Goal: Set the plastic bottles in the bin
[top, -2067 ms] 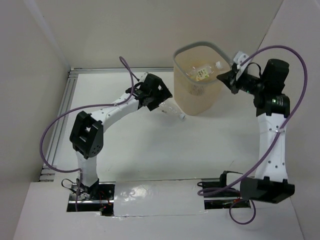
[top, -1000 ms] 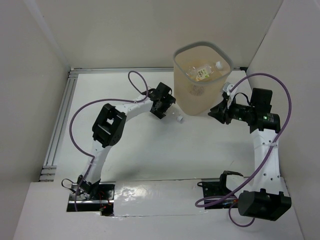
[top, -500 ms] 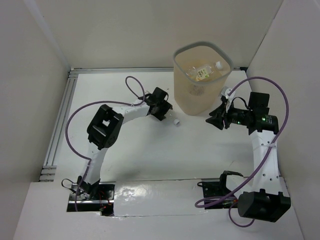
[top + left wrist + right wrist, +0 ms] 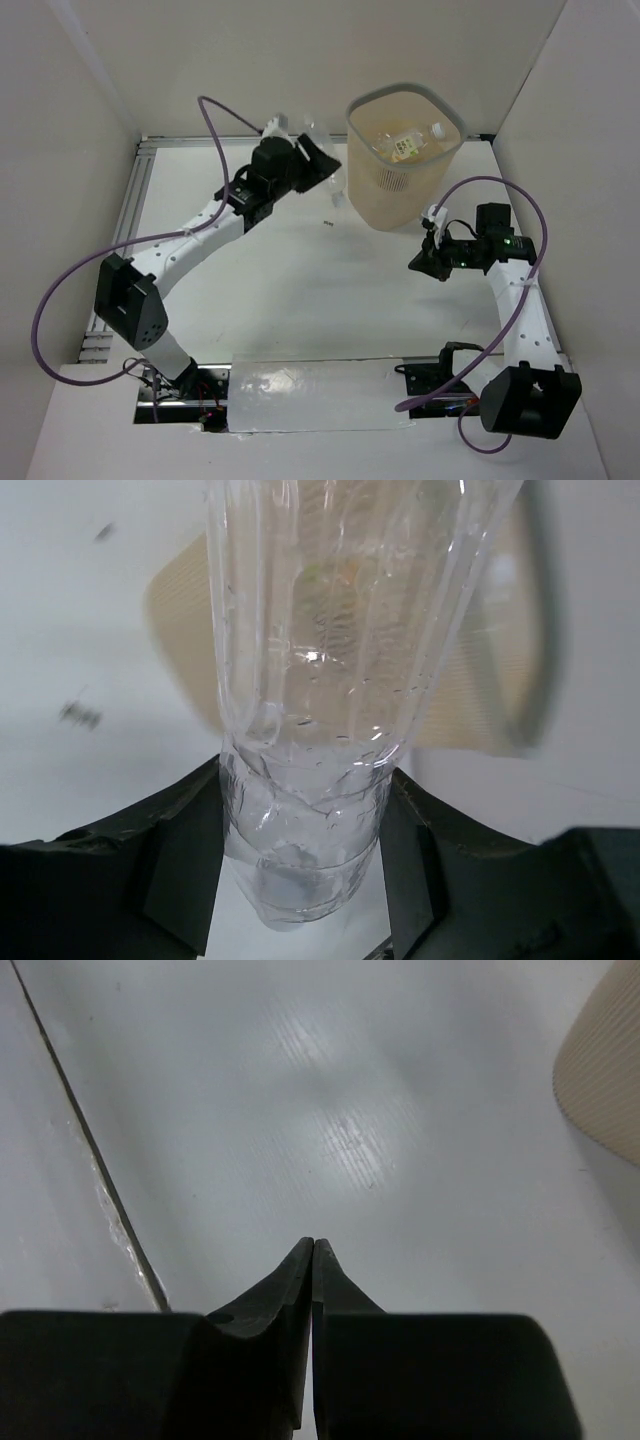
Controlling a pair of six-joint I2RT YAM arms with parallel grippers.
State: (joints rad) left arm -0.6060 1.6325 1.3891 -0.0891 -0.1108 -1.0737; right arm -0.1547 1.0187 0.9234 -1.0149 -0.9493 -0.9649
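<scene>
My left jaws pinch a clear bottle (image 4: pixel 310 680) at the bin's (image 4: pixel 400 205) nine o'clock; right jaws pressed together. Binned bottle's (image 4: pixel 405 146) label illegible.

Clear, ribbed bottle (image 4: pixel 310 680) in the black left pincer (image 4: pixel 300 865); beyond that pincer, the beige bin (image 4: pixel 400 205), grey-rimmed, speckled with holes high up. Beneath the black right pincer (image 4: pixel 313 1260), plain white tabletop (image 4: pixel 350 1110).

The top camera is looking down from above and behind, taking in the whole table (image 4: pixel 300 300). The left wrist camera is sitting tight against a clear bottle (image 4: pixel 310 680), the bin (image 4: pixel 480 690) blurring behind. The right wrist camera is hovering well above the table, catching the same bin's wall.
</scene>
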